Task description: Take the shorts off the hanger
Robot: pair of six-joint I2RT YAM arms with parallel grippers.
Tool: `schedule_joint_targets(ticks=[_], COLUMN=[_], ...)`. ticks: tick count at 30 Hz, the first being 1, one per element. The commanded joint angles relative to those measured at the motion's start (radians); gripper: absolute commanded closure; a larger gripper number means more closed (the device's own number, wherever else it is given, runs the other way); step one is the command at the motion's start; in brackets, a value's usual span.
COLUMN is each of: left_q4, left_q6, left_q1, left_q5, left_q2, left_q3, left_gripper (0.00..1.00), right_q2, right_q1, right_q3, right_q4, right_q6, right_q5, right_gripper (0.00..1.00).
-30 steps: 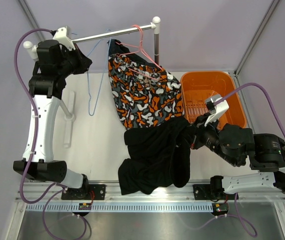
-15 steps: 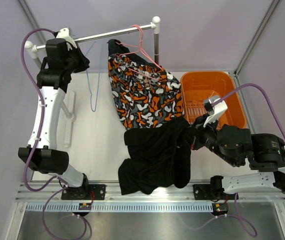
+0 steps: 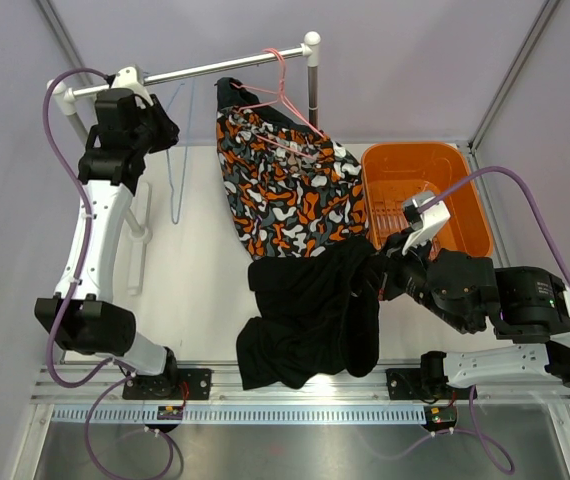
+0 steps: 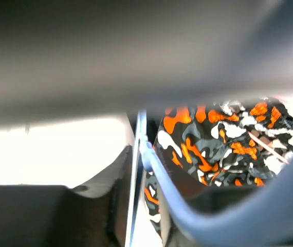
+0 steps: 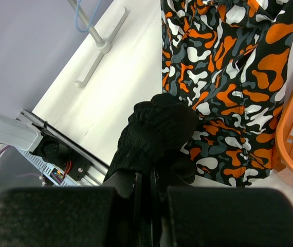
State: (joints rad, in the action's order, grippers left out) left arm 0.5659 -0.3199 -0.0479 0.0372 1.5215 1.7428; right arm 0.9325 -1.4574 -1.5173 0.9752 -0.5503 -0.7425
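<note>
The camouflage shorts (image 3: 285,190) hang from a pink hanger (image 3: 283,90) on the rail (image 3: 215,70); black fabric (image 3: 231,95) shows behind their top. They also show in the left wrist view (image 4: 203,139) and the right wrist view (image 5: 223,67). Black shorts (image 3: 310,320) lie limp on the table below them. My right gripper (image 3: 377,278) is shut on a bunched edge of the black shorts (image 5: 157,128). My left gripper (image 3: 168,110) is up at the rail, opening around the wire of an empty blue hanger (image 3: 177,170), seen close in the left wrist view (image 4: 157,175).
An orange basket (image 3: 455,170) stands at the back right, beside the right arm. The rail's left post and white base bar (image 3: 140,235) stand at the left. The right post (image 3: 312,90) is just behind the pink hanger.
My left gripper has come down and moved left along the rail, and the blue hanger has shifted left with it. The right gripper and the black shorts have barely moved.
</note>
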Motion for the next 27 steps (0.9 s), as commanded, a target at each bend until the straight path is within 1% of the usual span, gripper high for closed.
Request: schedule_joint_targets(ticks=[1, 3, 8, 10, 11, 13, 14, 15, 17, 19, 20, 23, 24, 27], left_q4=[-0.029, -0.031, -0.026, -0.023, -0.020, -0.020, -0.020, -0.020, -0.020, -0.020, -0.020, -0.024, -0.030, -0.044], left_q6=[-0.015, -0.013, -0.013, -0.011, -0.010, -0.005, -0.005, -0.001, 0.011, 0.051, 0.056, 0.088, 0.096, 0.104], left_q1=[0.008, 0.008, 0.008, 0.008, 0.008, 0.005, 0.005, 0.000, -0.030, -0.087, -0.107, -0.210, -0.275, -0.360], left_q5=[-0.020, -0.026, -0.031, -0.033, -0.033, -0.080, -0.080, -0.109, -0.158, -0.273, -0.273, -0.345, -0.394, -0.413], left_q2=[-0.061, -0.092, -0.161, -0.197, -0.210, -0.266, -0.267, -0.296, -0.322, -0.359, -0.371, -0.426, -0.441, -0.507], left_q3=[-0.028, -0.034, -0.048, -0.049, -0.054, -0.074, -0.074, -0.078, -0.094, -0.101, -0.104, -0.121, -0.129, -0.178], left_gripper=[0.69, 0.68, 0.52, 0.47, 0.43, 0.37, 0.37, 0.35, 0.33, 0.31, 0.31, 0.30, 0.30, 0.30], right_q2=[0.003, 0.008, 0.014, 0.017, 0.015, 0.022, 0.022, 0.023, 0.031, 0.040, 0.045, 0.071, 0.092, 0.130], right_q1=[-0.006, -0.006, -0.006, -0.008, -0.008, -0.008, -0.008, -0.006, -0.008, -0.008, -0.008, -0.008, -0.008, -0.006], right_q3=[-0.012, -0.012, -0.015, -0.017, -0.017, -0.024, -0.024, -0.026, -0.034, -0.047, -0.053, -0.087, -0.099, -0.168], right_q4=[-0.032, -0.033, -0.035, -0.035, -0.033, -0.033, -0.033, -0.032, -0.033, -0.032, -0.032, -0.049, -0.056, -0.075], right_q6=[-0.025, -0.026, -0.026, -0.027, -0.026, -0.026, -0.026, -0.025, -0.023, -0.014, -0.011, 0.030, 0.061, 0.125], right_q5=[-0.040, -0.040, -0.040, -0.040, -0.041, -0.041, -0.041, -0.043, -0.044, -0.052, -0.052, -0.058, -0.069, -0.130], right_gripper=[1.00, 1.00, 1.00, 1.00, 1.00, 1.00, 1.00, 1.00, 1.00, 1.00, 1.00, 0.99, 0.99, 1.00])
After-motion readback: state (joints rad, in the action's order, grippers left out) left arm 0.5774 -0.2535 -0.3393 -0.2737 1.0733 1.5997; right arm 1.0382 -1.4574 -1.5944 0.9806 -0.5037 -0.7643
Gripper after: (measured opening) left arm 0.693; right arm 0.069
